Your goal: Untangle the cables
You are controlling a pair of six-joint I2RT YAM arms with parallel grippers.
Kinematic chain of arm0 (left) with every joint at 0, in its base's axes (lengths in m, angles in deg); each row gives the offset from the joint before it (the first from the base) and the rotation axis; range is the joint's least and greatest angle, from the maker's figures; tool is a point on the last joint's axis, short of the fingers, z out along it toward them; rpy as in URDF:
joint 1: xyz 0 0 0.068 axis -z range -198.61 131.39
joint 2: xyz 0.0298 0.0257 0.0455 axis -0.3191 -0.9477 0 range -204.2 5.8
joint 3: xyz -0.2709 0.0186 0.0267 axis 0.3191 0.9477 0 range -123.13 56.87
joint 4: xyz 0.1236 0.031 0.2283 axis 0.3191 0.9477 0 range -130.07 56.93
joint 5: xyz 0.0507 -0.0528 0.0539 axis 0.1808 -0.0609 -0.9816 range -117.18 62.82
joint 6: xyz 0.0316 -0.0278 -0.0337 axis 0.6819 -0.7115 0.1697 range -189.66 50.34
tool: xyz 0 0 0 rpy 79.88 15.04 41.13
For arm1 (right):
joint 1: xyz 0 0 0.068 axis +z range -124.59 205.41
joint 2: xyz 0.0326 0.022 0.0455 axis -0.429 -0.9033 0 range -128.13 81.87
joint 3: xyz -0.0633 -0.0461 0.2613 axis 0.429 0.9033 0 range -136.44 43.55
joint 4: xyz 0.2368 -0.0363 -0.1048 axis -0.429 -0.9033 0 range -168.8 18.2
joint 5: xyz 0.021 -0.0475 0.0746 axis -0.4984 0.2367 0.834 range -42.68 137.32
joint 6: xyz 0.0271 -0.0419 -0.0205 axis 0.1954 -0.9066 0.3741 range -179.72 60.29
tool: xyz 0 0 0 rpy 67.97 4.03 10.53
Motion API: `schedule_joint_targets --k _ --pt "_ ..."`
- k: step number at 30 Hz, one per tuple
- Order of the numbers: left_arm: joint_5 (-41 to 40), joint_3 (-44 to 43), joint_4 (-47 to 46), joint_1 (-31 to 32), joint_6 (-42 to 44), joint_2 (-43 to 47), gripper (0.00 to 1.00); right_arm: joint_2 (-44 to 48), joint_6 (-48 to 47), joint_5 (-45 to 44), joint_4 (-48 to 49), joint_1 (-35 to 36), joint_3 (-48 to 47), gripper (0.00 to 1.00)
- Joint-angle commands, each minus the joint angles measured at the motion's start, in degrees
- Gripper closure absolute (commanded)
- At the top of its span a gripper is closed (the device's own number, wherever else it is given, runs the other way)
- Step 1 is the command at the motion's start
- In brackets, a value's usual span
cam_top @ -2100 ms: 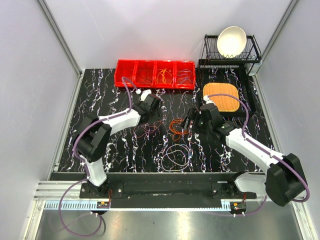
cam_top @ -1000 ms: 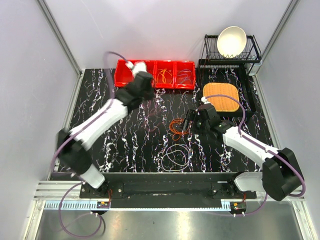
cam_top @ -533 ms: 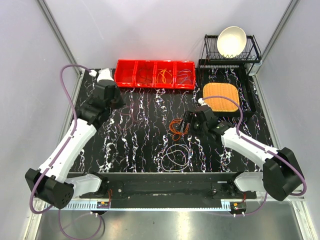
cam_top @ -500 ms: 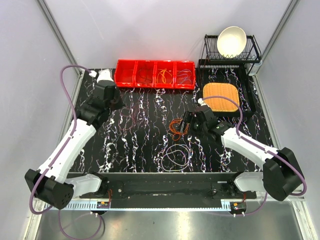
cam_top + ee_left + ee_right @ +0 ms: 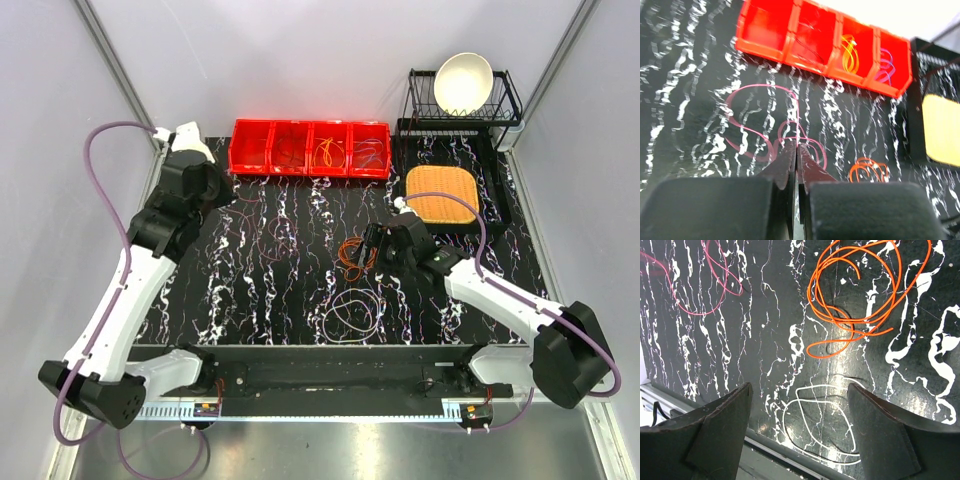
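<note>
Left claw (image 5: 794,152) clenched, slim tips together above looped pink cable (image 5: 762,86). Right claw (image 5: 800,390) released over coiled orange cable (image 5: 855,290) and whitish oval loop (image 5: 816,388), mid-counter (image 5: 290,300), glossy black marbling.

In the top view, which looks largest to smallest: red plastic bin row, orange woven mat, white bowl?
1. red plastic bin row
2. orange woven mat
3. white bowl, only slightly smaller

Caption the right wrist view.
Open right claw above an orange cable and a white cable on black marbled table.
</note>
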Motion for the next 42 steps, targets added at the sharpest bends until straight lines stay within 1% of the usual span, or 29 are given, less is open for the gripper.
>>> schedule_joint_targets --k 1,4,7,10,13,17,23,34,37,38,42 --pt "7.12 3.46 -5.05 -0.30 -0.39 -2.67 1.00 1.08 0.58 -1.65 0.11 0.73 -1.02 0.18" --pt "13.62 6.10 -7.95 -0.04 -0.75 -8.10 1.00 0.56 0.67 -1.65 0.19 1.17 -0.93 0.18" --pt "14.08 7.16 -9.46 1.01 -0.92 -13.03 1.00 -0.06 0.58 -1.65 0.28 1.17 -0.93 0.18" --pt "11.89 7.16 -9.20 2.51 -1.10 -16.81 1.00 -0.41 0.58 -1.65 0.46 1.35 -0.93 0.18" --pt "9.52 8.13 -8.41 3.13 -2.59 -18.58 1.00 -0.67 0.40 -1.65 0.63 1.35 -0.67 0.18" --pt "7.93 11.81 -8.76 3.48 -4.43 -18.85 1.00 -1.55 0.23 -1.74 1.07 1.43 -0.67 0.18" --pt "8.37 16.12 -11.48 3.83 -4.35 -20.69 1.00 -4.10 0.40 -0.68 2.83 1.43 -0.67 0.18" --pt "9.25 18.50 -15.62 4.45 -3.82 -24.91 1.00 -5.60 0.40 -0.68 3.62 1.52 -0.49 0.18" --pt "9.16 18.59 -16.06 4.45 -3.82 -25.35 0.97 -5.68 0.40 -0.86 3.62 1.61 -0.49 0.18" --pt "9.16 18.68 -16.23 4.53 -3.74 -25.44 0.93 -5.77 0.32 -0.86 3.62 1.52 -0.41 0.18" --pt "8.81 18.85 -16.41 4.62 -3.47 -25.01 0.84 -6.12 0.23 -0.94 3.62 1.61 -0.58 0.18"
